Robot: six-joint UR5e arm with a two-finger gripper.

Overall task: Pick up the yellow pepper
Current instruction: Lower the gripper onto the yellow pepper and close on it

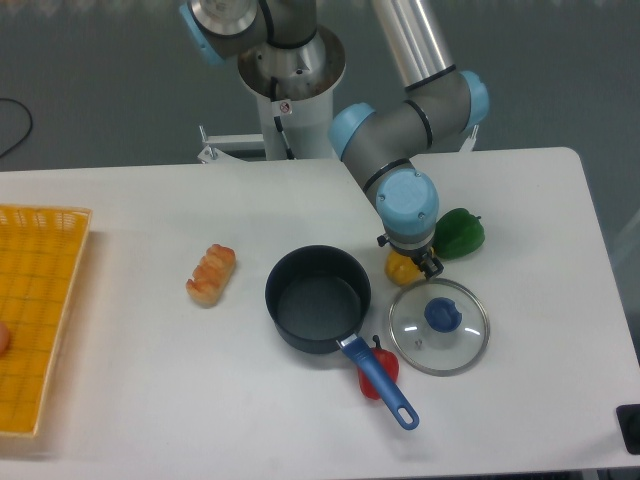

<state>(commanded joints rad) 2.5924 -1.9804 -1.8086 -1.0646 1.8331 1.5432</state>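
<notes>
Gripper directly over the yellow pepper, almost hiding it.

Our gripper [411, 256] hangs straight down under the blue wrist cap, and from this high view we see only a dark bit of finger at the lower right of the cap, so we cannot tell whether the jaws are spread or closed on anything. The pepper [401, 270] sits right beneath it, a small yellow lump peeking out on the near-left side of the wrist, with no clear long axis we can read. It lies on the table [150, 400] in a tight pocket: the green pepper [460, 233] just to the far right, the glass lid [438, 326] just nearer, the pot [318, 298] to the left. We judge the coming move to be closing the jaws on the pepper, with no sideways correction needed.
</notes>
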